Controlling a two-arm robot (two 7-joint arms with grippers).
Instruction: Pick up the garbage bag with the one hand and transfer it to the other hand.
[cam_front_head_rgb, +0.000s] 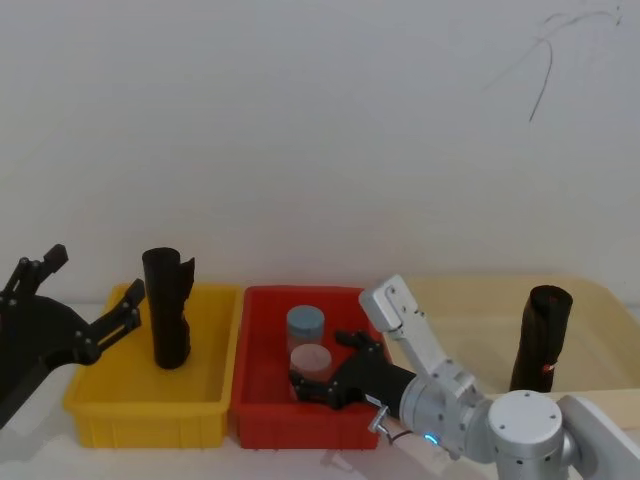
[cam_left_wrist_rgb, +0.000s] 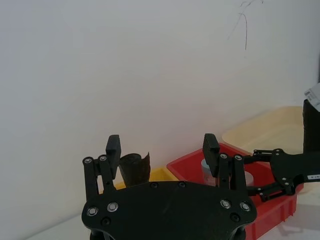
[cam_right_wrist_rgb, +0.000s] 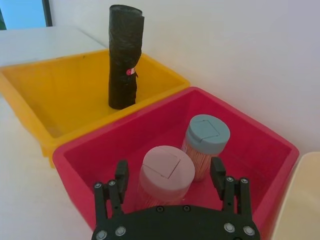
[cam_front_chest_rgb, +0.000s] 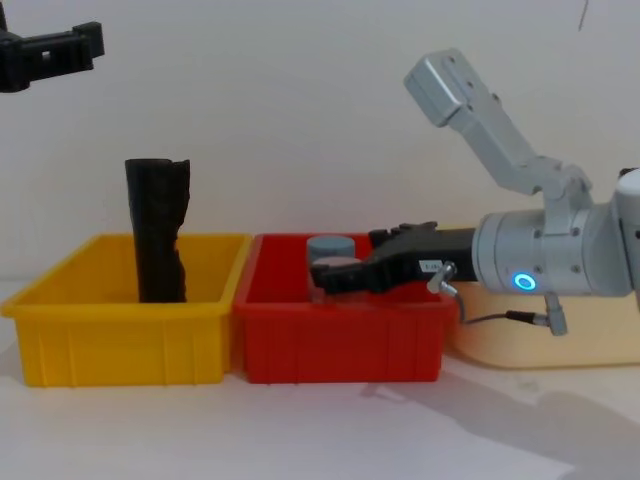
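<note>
The garbage bag (cam_front_head_rgb: 167, 310) is a tall black crinkly roll with a ragged top, standing upright in the yellow bin (cam_front_head_rgb: 100, 400); it also appears in the chest view (cam_front_chest_rgb: 157, 230) and the right wrist view (cam_right_wrist_rgb: 124, 55). My left gripper (cam_front_head_rgb: 90, 285) hangs open to the left of the bag and above the bin, apart from it (cam_front_chest_rgb: 50, 50). From the left wrist, the bag (cam_left_wrist_rgb: 135, 169) stands beyond the open left gripper (cam_left_wrist_rgb: 161, 150). My right gripper (cam_front_head_rgb: 325, 375), on the blue-lit arm, reaches into the red bin (cam_front_head_rgb: 260, 400) and stands open astride a pink-lidded jar (cam_right_wrist_rgb: 166, 170).
A blue-lidded jar (cam_front_head_rgb: 306, 322) stands behind the pink one in the red bin. To the right lies a cream tray (cam_front_head_rgb: 480, 320) holding a second black roll (cam_front_head_rgb: 545, 340). A white wall closes off the back. Bare table runs along the front (cam_front_chest_rgb: 300, 430).
</note>
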